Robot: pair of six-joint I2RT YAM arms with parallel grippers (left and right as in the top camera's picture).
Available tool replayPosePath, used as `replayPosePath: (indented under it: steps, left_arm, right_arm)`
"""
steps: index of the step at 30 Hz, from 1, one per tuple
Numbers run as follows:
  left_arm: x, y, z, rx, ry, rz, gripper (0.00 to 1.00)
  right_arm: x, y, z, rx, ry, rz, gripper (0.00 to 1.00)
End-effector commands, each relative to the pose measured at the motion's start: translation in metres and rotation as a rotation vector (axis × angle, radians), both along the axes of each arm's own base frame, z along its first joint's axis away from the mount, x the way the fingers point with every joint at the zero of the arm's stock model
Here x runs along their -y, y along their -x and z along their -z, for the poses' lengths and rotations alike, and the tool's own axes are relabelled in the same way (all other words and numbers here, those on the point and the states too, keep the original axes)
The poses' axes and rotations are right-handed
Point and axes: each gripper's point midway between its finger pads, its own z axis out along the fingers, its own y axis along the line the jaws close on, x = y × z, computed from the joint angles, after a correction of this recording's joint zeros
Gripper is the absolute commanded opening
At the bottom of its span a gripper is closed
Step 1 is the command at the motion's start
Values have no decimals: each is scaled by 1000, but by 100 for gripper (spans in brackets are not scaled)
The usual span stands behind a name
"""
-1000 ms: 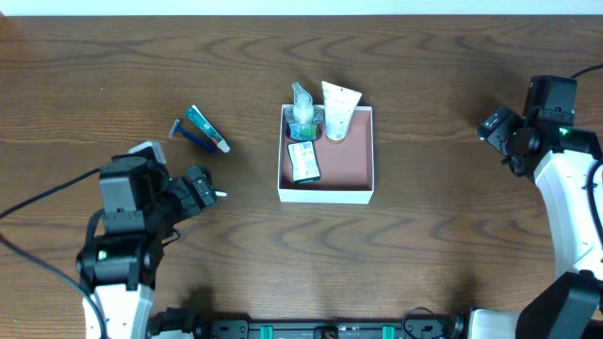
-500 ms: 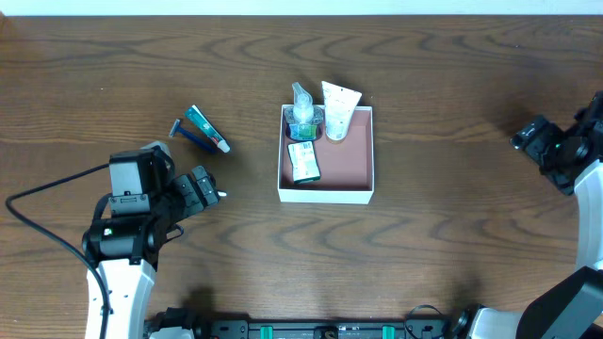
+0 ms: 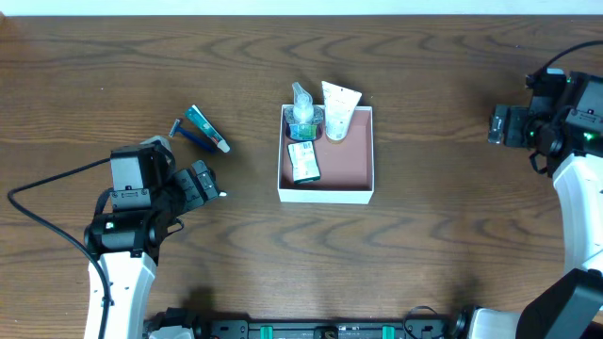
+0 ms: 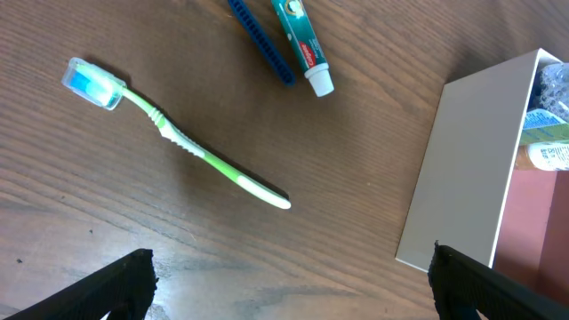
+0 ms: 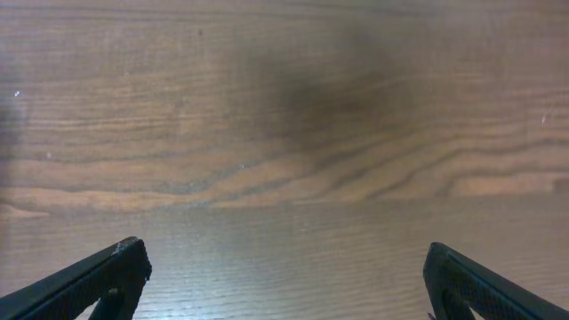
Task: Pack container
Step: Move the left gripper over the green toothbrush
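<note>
Left gripper (image 3: 203, 184): we see jaws spread wide, nothing held | green toothbrush (image 4: 187, 148) on the table (image 3: 443, 254) just ahead of it; toothpaste tube (image 4: 302, 37) and blue razor (image 4: 260, 37) farther ahead | container (image 3: 325, 197) ahead and right of it, partly filled | right gripper (image 3: 499, 124): jaws wide, empty, container well apart from it

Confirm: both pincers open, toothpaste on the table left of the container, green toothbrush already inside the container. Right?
Not quite. The green toothbrush is not inside the container; the left wrist view shows it lying on the table, near the toothpaste. The rest holds: left pincer and right pincer are both open.
</note>
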Motion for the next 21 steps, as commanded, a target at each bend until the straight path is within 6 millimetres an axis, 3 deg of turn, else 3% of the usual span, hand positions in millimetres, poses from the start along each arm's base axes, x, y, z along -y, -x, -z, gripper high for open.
replayPosePath:
  steps: [1, 5, 7, 10, 14, 21]
  left_arm:
    - [-1, -5, -1, -2, -6, -6, 100]
    - [-18, -8, 15, -66, -7, -179, 78]
    - [-28, -9, 26, -104, 13, -320, 77]
    - [-27, -22, 42, -135, 81, -418, 78]
    - [-23, -31, 63, -184, 109, -427, 83]
    - [-23, -21, 113, -359, 95, -462, 83]
  right_arm:
    - [-4, -2, 0, -5, 31, -58, 99]
    - [-4, -1, 1, -9, 30, -58, 99]
    - [-4, -1, 1, -9, 30, -58, 99]
    - [-4, -1, 0, -9, 29, -58, 99]
    - [-4, -1, 1, -9, 30, -58, 99]
    - [-4, -1, 1, -9, 30, -58, 99]
